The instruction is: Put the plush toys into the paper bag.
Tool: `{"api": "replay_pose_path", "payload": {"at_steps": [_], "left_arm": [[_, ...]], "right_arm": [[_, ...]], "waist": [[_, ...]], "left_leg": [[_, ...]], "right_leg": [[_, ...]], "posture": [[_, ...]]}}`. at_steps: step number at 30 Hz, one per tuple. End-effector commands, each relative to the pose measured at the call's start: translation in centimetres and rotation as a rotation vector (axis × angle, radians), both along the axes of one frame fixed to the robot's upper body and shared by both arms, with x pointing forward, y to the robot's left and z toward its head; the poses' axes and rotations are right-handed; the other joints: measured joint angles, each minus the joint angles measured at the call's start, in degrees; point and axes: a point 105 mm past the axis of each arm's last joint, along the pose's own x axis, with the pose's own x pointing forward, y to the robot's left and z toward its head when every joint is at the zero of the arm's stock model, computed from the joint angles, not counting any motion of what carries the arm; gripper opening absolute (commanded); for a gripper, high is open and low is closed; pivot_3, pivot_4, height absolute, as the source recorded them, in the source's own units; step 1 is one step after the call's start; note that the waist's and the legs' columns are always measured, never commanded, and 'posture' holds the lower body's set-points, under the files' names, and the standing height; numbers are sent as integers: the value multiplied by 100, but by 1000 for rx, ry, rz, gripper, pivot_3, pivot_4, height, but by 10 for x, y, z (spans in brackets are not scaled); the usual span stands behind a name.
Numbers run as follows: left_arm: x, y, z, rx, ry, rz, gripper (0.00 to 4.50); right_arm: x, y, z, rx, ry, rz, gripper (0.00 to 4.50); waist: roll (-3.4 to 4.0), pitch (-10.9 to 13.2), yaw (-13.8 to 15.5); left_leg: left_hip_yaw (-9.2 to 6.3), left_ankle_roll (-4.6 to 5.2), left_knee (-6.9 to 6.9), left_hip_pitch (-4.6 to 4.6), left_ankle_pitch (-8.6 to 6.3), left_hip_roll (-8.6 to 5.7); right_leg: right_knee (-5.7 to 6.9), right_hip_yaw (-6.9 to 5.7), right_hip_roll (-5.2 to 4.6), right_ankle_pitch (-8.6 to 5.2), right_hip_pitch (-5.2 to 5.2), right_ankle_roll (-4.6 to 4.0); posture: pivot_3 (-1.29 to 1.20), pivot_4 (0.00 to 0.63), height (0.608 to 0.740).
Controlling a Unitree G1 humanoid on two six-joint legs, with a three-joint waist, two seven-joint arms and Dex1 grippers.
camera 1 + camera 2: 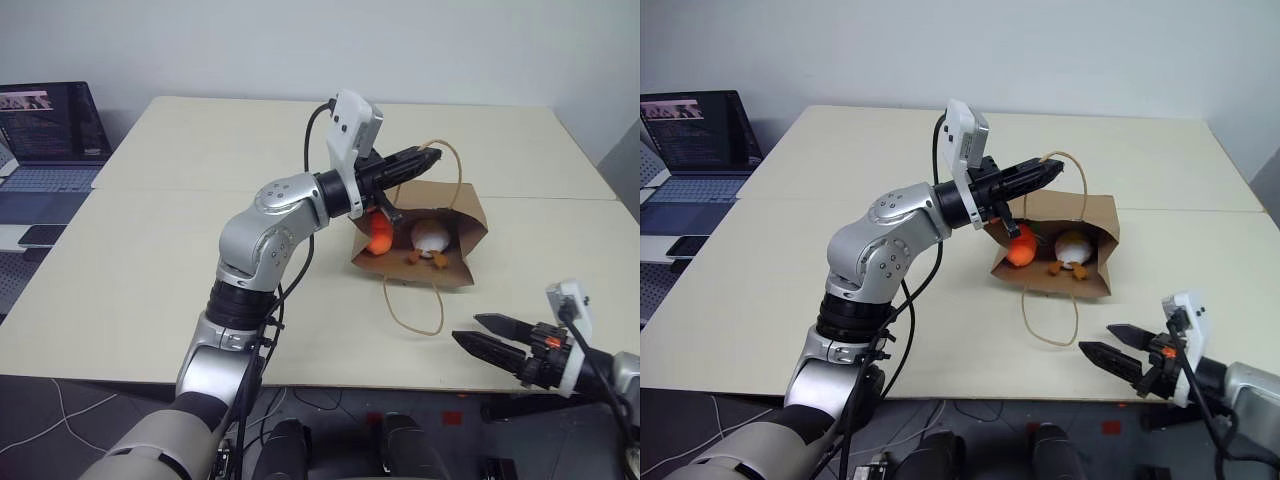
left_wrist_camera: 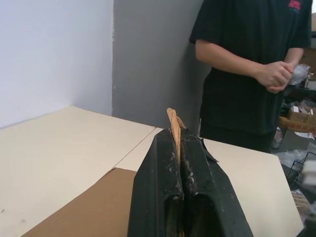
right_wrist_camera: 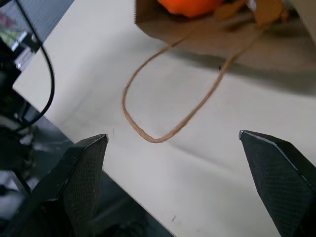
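- My left gripper is pressed shut on the upper cord handle of the paper bag, pinching the tan cord between its two black fingers; in the left wrist view the cord pokes out from between the closed fingertips.
- The bag lies on its side on the cream table, its mouth facing me and held open by that lifted handle.
- Both plush toys are inside the bag: the orange carrot nearer my left side, the white egg with its brown legs just beside it.
- The bag's lower handle lies flat on the table in a loop reaching toward the near edge.
- My right gripper is spread wide and holds nothing; it hovers low at the table's near edge, apart from the bag, pointing toward the loose loop.
- A laptop sits on a side desk to my left.
- A person in a black shirt stands beyond the table's right edge, hands clasped.
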Motion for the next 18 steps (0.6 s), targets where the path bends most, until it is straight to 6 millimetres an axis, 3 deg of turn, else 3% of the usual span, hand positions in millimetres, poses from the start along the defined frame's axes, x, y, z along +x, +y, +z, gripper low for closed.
{"api": "replay_pose_path", "payload": {"at_steps": [1,7,9,18], "left_arm": [[-4,0,12,-20,-55,-5,0],[-4,2,15,-19,-59,1,0],[-4,3,16,-19,-60,3,0],[0,17,23,-5,-77,25,0]], "right_arm": [[6,12,-2,122,22,-42,4457],[18,29,-2,262,47,-86,4457],[22,33,0,296,45,-99,4099],[32,38,26,345,-23,-108,1114]], "waist": [[2,-1,-4],[3,-2,-11],[3,-2,-11],[3,-2,-14]], "left_leg": [[0,0,0,1,0,1],[0,0,0,0,0,0],[-3,0,-1,-2,0,1],[-2,0,-1,-3,0,1]], "right_leg": [[0,0,0,0,0,0],[0,0,0,0,-2,0],[-1,-2,1,0,-2,0],[-2,-2,1,0,-2,0]], "posture": [[0,150,740],[0,150,740],[0,150,740],[0,150,740]]}}
